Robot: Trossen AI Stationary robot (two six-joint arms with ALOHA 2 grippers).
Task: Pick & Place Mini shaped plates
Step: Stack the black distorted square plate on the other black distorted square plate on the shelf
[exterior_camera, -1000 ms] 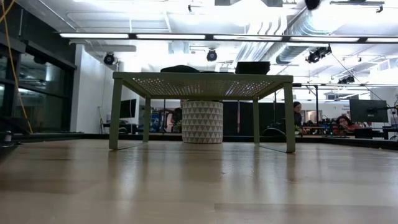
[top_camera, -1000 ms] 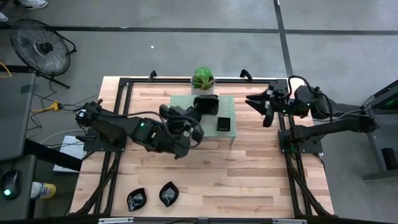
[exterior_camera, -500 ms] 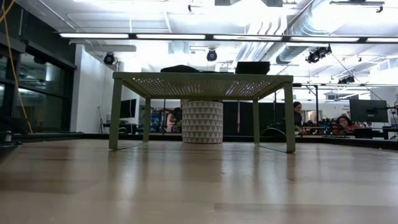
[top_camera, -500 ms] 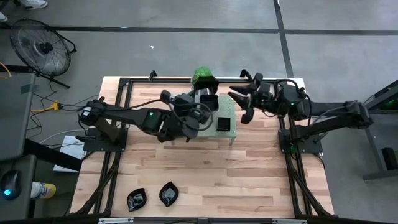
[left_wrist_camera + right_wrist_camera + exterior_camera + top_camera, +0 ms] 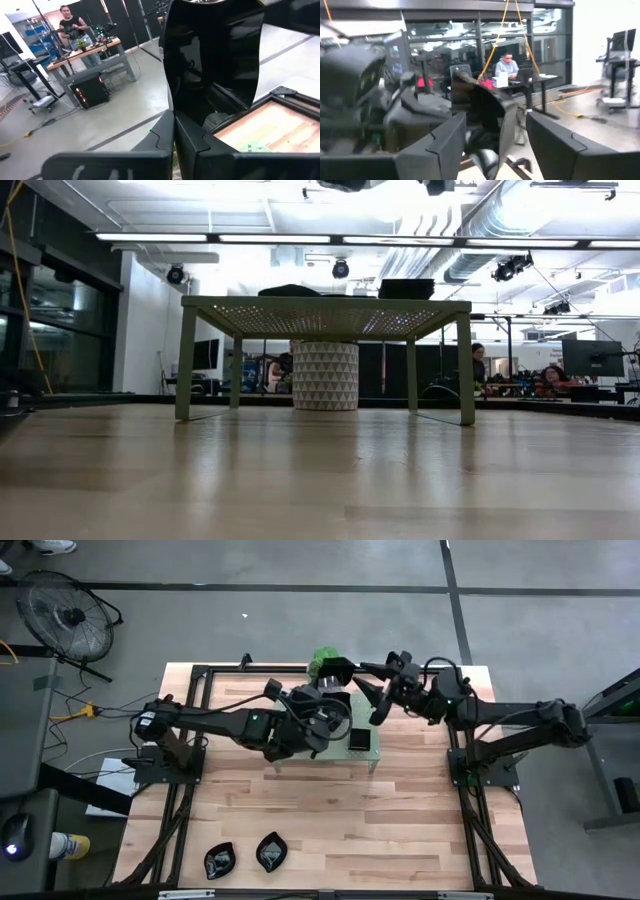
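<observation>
Black plate pinched upright in left gripper above green rack, right gripper spread wide, empty, just beside.

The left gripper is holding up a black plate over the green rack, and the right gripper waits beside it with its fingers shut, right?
Not quite. The right gripper has its fingers spread open, as the right wrist view shows. The rest holds: the left gripper is clamped on a black plate above the green rack, with the right gripper close beside it.
</observation>
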